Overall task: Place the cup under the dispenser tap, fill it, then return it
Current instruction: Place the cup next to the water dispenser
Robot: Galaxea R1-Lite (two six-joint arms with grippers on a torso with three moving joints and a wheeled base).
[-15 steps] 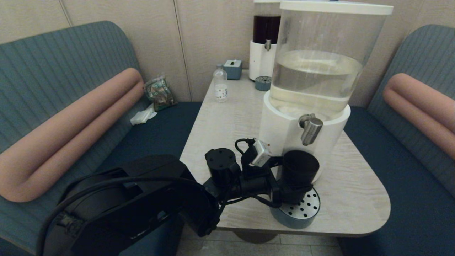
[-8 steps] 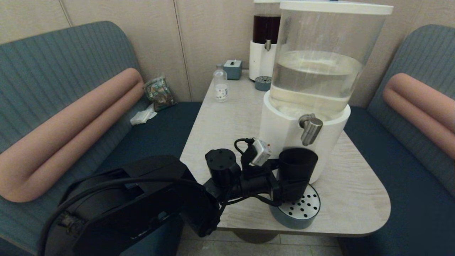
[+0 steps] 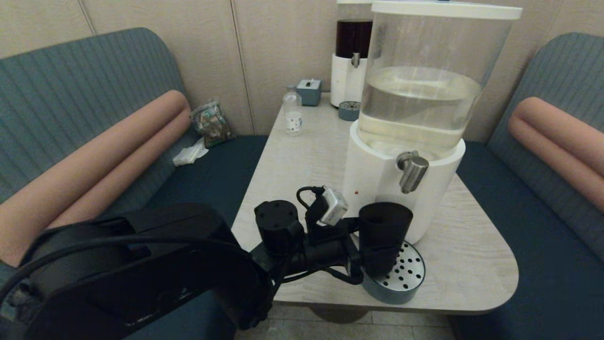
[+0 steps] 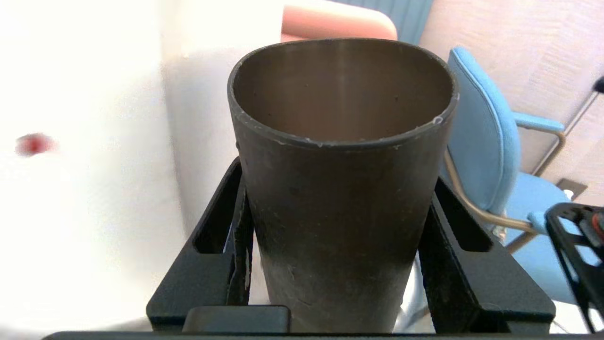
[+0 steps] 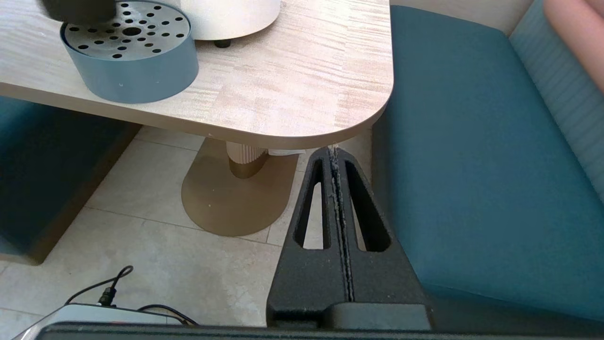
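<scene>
The dark tapered cup (image 3: 384, 233) stands upright in my left gripper (image 3: 376, 259), which is shut on its lower body. It hangs over the left edge of the round perforated drip tray (image 3: 403, 278), left of and below the steel dispenser tap (image 3: 413, 172), not straight under it. In the left wrist view the cup (image 4: 339, 189) fills the space between both fingers (image 4: 236, 236) of the left gripper (image 4: 337, 264). I cannot tell whether there is liquid in it. My right gripper (image 5: 334, 152) is shut and empty, low beside the table's near corner.
The big white-based dispenser (image 3: 415, 104) with pale liquid stands close behind the cup. A second dispenser (image 3: 351, 56) with dark liquid, a small clear bottle (image 3: 292, 113) and a blue box (image 3: 309, 91) stand at the table's far end. Teal benches flank the table (image 3: 306, 160).
My left gripper has carried the cup to the left and towards me, out from under the tap. It now hangs over the drip tray's left edge.
</scene>
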